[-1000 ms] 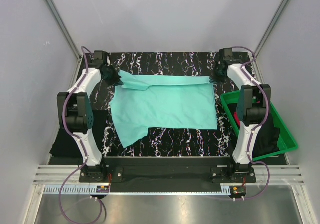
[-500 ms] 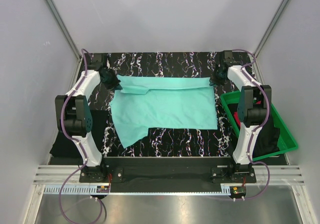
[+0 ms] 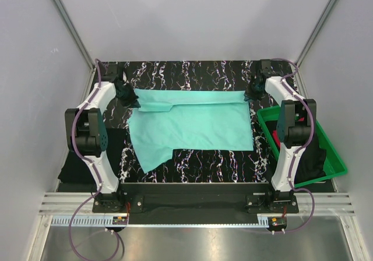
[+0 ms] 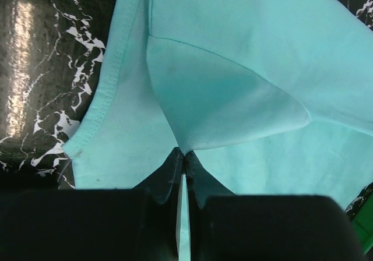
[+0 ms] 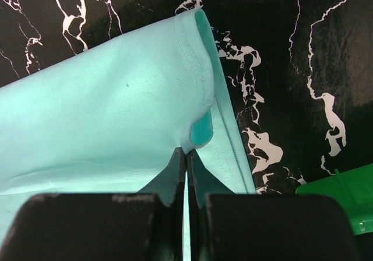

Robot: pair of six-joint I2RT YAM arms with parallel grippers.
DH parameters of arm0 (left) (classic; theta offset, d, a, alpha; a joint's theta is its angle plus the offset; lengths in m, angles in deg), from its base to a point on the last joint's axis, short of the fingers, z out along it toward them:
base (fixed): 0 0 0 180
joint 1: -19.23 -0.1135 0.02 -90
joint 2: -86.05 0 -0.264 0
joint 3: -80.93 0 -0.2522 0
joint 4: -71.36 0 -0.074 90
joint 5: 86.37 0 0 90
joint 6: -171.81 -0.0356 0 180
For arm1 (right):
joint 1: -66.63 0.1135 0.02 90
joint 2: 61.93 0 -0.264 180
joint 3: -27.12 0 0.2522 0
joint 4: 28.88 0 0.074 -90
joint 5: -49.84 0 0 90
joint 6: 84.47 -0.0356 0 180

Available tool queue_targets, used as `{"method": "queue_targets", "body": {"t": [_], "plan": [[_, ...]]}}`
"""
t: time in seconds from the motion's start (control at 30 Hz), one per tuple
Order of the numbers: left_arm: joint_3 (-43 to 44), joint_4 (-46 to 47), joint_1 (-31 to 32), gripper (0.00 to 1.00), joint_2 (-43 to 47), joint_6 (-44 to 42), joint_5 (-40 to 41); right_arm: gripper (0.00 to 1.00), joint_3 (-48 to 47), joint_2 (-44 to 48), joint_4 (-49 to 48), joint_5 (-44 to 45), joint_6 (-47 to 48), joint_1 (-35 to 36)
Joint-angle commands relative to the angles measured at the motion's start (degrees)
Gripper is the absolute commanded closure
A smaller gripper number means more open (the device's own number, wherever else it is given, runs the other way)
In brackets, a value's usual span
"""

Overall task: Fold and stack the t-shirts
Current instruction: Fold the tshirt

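A turquoise-mint t-shirt [image 3: 192, 124] lies spread across the black marbled mat [image 3: 198, 74], its far strip folded over toward me. My left gripper [image 3: 130, 95] is shut on the shirt's far left corner, and in the left wrist view the cloth [image 4: 233, 51] bunches into the closed tips of that gripper [image 4: 185, 153]. At the far right corner my right gripper [image 3: 252, 90] is shut on the hemmed edge [image 5: 105, 109], pinched at the tips of the gripper [image 5: 186, 150]. A black t-shirt [image 3: 315, 156] and a bit of red cloth [image 3: 274, 136] lie in the tray.
The green tray [image 3: 335, 156] stands at the right edge of the mat, and its corner [image 5: 344, 197] shows in the right wrist view. More black cloth [image 3: 73, 165] lies off the mat's left side beside the left arm. Grey walls enclose the table.
My left gripper has brought its corner a little toward me, leaving the folded far edge straighter. The right gripper has barely moved.
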Motion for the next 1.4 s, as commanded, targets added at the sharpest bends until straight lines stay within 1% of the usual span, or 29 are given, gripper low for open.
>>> {"method": "queue_targets", "body": {"t": [0.0, 0.07, 0.1, 0.17, 0.2, 0.23, 0.27, 0.3, 0.37, 0.4, 0.43, 0.5, 0.53, 0.57, 0.6, 0.67, 0.73, 0.8, 0.87, 0.9, 1.03, 1.17, 1.23, 1.3, 1.33, 1.37], "plan": [[1.1, -0.3, -1.1, 0.91, -1.0, -1.6, 0.7, 1.00, 0.2, -0.1, 0.4, 0.7, 0.4, -0.3], [1.2, -0.6, -1.1, 0.84, -1.0, -1.7, 1.1, 1.00, -0.2, -0.6, 1.1, 0.2, 1.1, -0.3], [1.3, -1.5, -1.2, 0.78, -0.7, -1.9, 1.8, 0.97, -0.7, -1.4, 1.8, -0.1, 1.7, -0.2], [2.0, -3.2, -1.2, 0.70, 0.4, -2.3, 5.4, 0.90, -5.1, -2.8, 9.0, 3.6, 4.3, -0.2], [2.1, -4.5, -1.1, 0.65, 1.4, -2.6, 7.1, 0.82, -7.0, -3.8, 11.9, 4.6, 6.1, -0.1], [1.7, -4.5, -1.2, 0.61, 4.2, -2.6, 9.4, 0.76, -8.5, -3.6, 14.4, 5.9, 8.4, -0.2], [1.3, -4.6, -1.2, 0.52, 5.5, -2.6, 9.8, 0.70, -8.6, -3.1, 14.6, 8.9, 9.2, -0.2], [1.2, -3.9, -1.1, 0.48, 6.7, -2.6, 9.9, 0.64, -8.8, -1.7, 14.3, 9.9, 10.1, -0.2], [1.6, -2.2, -1.1, 0.43, 7.9, -2.8, 9.1, 0.57, -10.2, -1.4, 10.6, 7.0, 10.9, -0.2], [2.6, -1.1, -1.1, 0.43, 7.0, -3.2, 8.2, 0.53, -11.3, -2.4, 8.5, 5.1, 10.4, -0.2], [5.7, -0.9, -1.2, 0.43, 6.0, -3.3, 6.3, 0.48, -14.6, -3.3, 8.1, 0.9, 8.2, -0.1], [10.3, -0.8, -1.2, 0.44, 0.0, -3.9, 2.8, 0.48, -18.4, -6.3, 7.8, -0.6, 5.5, -0.2], [14.9, -0.7, -1.1, 0.46, -2.1, -4.1, -0.7, 0.48, -21.3, -7.3, 7.4, -1.7, 3.7, -0.2], [17.1, -0.8, -1.1, 0.51, -6.5, -3.8, -2.0, 0.50, -22.8, -8.2, 7.2, -2.2, 3.2, -0.2], [18.9, -0.7, -1.1, 0.57, -8.1, -3.3, -2.9, 0.52, -24.1, -10.5, 7.1, -2.3, 2.5, -0.2], [23.1, -0.6, -1.1, 0.58, -11.5, -3.1, -5.1, 0.56, -27.4, -12.6, 6.9, -1.9, 0.5, -0.2], [25.9, 0.0, -1.1, 0.62, -15.7, -2.3, -6.0, 0.57, -28.9, -14.7, 5.9, -3.4, -1.5, -0.2], [28.6, 0.3, -1.4, 0.64, -19.4, -2.1, -5.7, 0.64, -28.7, -16.0, 3.6, -4.2, -3.0, -0.2], [29.5, 0.7, -1.4, 0.67, -21.4, -1.6, -6.3, 0.75, -27.8, -16.5, 2.7, -3.9, -5.2, -0.2], [29.7, 1.1, -1.5, 0.68, -23.3, -1.6, -6.3, 0.84, -27.4, -16.9, 1.8, -3.7, -5.5, -0.2], [30.0, 1.6, -2.1, 0.70, -27.2, -1.1, -6.4, 0.86, -26.3, -18.3, 1.6, -0.4, -5.5, -0.2], [29.7, 2.1, -2.7, 0.70, -28.9, -1.3, -5.4, 0.86, -24.9, -19.3, 1.7, 2.1, -5.4, -0.7], [30.0, 1.9, -2.7, 0.68, -28.8, -1.8, -4.6, 0.85, -24.7, -20.0, 1.8, 2.2, -5.5, -1.2], [29.4, 1.6, -2.5, 0.59, -26.5, -2.4, -2.9, 0.85, -26.2, -21.0, 2.9, 2.2, -4.1, -1.4], [28.8, 1.7, -2.4, 0.54, -24.7, -2.7, -1.8, 0.85, -26.8, -21.0, 3.4, 4.1, -3.3, -1.4], [28.2, 1.6, -2.1, 0.50, -21.4, -3.6, -0.9, 0.83, -27.1, -20.2, 3.9, 4.5, -2.5, -1.3]]}}
